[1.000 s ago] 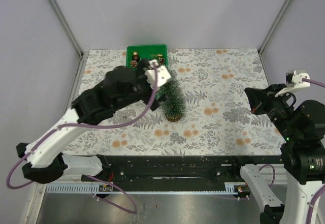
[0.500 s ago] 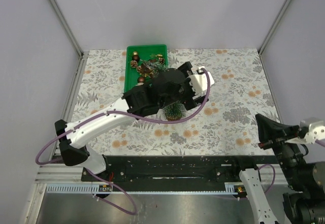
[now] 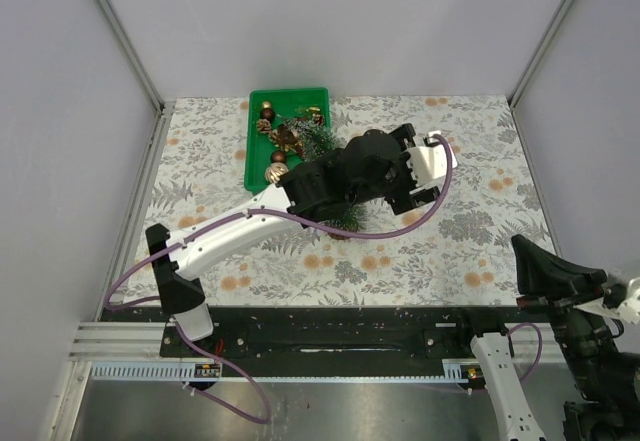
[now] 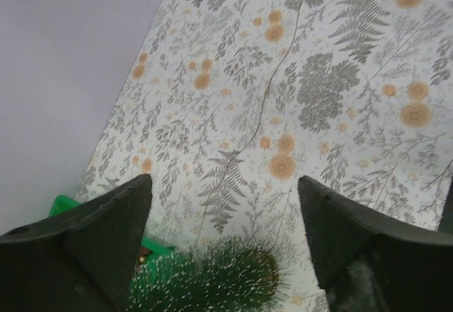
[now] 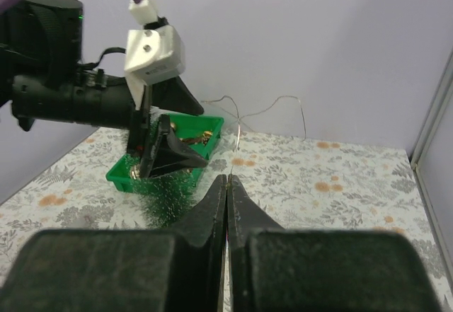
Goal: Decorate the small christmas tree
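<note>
The small christmas tree (image 3: 345, 221) is on the tablecloth just right of the green tray (image 3: 255, 156), mostly hidden under my left arm. In the left wrist view the tree (image 4: 219, 280) is low between my fingers, its base to the right. My left gripper (image 3: 400, 196) is open and empty above the tree; it also shows in the left wrist view (image 4: 223, 185) and the right wrist view (image 5: 166, 153). My right gripper (image 3: 525, 251) is at the near right corner. It (image 5: 228, 179) is shut on a thin wire (image 5: 238, 135) that loops up and back.
The tray (image 5: 205, 124) holds several brown and gold ornaments (image 3: 275, 171). The wire (image 4: 279, 64) trails across the fern-patterned cloth. Grey walls close the back and sides. My left arm (image 3: 250, 226) stretches diagonally across the table's middle.
My left arm has swung right across the tree, from the tray side to the table's middle right. My right arm has drawn back and down to the near right corner.
</note>
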Robot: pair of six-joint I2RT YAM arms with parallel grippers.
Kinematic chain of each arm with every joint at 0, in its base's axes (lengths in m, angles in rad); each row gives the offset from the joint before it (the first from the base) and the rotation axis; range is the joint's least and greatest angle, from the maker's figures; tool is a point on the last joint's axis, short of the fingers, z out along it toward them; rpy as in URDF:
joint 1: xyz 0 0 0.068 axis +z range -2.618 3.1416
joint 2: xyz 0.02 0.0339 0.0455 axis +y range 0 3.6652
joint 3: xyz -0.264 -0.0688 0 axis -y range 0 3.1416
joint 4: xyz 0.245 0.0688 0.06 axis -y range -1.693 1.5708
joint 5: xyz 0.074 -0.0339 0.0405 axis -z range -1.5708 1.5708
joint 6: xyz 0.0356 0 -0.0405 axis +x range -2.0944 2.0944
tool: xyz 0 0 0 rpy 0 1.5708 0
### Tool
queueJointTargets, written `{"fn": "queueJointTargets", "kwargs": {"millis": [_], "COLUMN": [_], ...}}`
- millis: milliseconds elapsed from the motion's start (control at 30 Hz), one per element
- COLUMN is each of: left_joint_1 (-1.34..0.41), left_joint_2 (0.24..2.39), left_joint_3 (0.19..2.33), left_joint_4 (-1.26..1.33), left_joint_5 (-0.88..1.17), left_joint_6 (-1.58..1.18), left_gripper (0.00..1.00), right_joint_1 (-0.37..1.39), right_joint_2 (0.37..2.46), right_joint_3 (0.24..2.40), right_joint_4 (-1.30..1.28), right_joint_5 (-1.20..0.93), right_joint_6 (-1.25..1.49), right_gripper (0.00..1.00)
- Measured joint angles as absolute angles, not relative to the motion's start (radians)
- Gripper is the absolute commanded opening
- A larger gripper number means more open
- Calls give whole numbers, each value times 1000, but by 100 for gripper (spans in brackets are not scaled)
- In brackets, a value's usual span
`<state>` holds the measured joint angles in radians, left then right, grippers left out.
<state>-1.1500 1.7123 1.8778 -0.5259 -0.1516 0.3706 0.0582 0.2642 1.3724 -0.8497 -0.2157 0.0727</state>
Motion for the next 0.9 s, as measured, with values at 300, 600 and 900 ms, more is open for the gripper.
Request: {"fn": "queueJointTargets", "kwargs": {"millis": [300,600,900], "left_joint_1": [-1169,-1171,-1174], "left_joint_2": [1744,1603,1346], "left_joint_3": [1956,1848,1719], "left_joint_4": [-561,-620,-650], "left_joint_5": [-79,-62,-59], "left_joint_6": [339,253,174], "left_gripper": [20,17,17], "right_joint_1": [60,65,65], "right_joint_2": [264,265,384], "right_joint_3": [1443,1380,1340], "right_joint_4": [-815,-777,-642], "right_joint_5": [-302,-400,-519], "right_joint_6": [68,76,88], "right_gripper": [0,0,0]}}
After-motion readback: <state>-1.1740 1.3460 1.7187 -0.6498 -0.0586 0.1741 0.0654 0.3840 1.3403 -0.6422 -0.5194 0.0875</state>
